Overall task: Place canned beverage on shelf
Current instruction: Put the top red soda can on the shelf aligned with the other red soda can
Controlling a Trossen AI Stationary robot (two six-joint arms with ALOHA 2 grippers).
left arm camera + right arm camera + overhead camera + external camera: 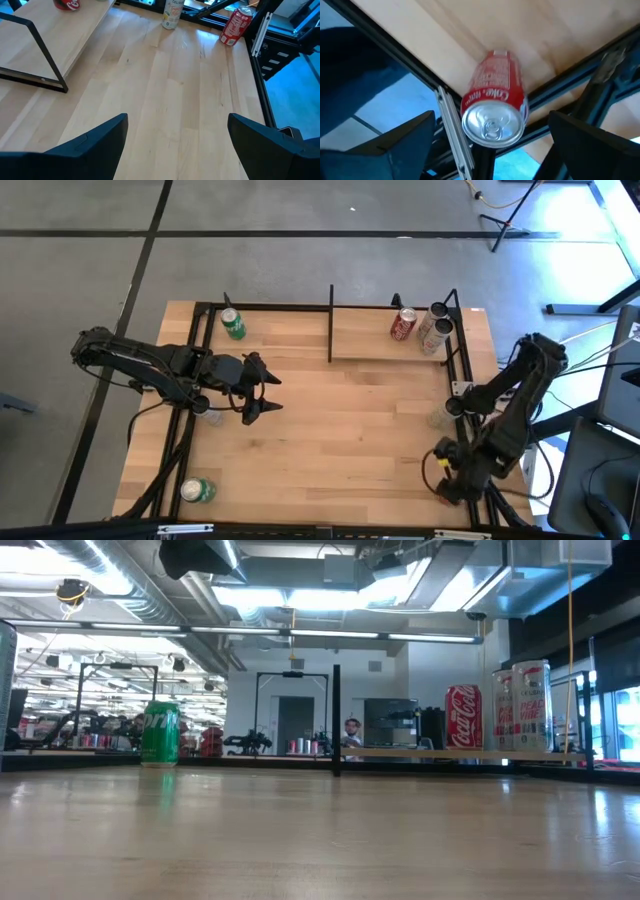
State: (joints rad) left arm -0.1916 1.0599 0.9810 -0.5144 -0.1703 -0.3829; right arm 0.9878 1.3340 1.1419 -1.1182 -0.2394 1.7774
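The shelf (365, 335), a small light-wood board in black bars, stands at the table's far right. It carries a red Coke can (403, 325) and two white cans (435, 330), which also show in the low view (520, 705). A second red Coke can (495, 112) stands upright by the table's near right edge, and it also shows in the left wrist view (236, 25). My right gripper (491, 117) is open above it, one finger on either side, apart from it. My left gripper (275, 393) is open and empty over the table's left middle.
A green can (232, 323) stands at the far left, also in the low view (160, 733). Another green can (198, 491) stands near the front left corner. A pale can (171, 14) stands by the right edge. Bare wood (170, 90) lies ahead of my left gripper.
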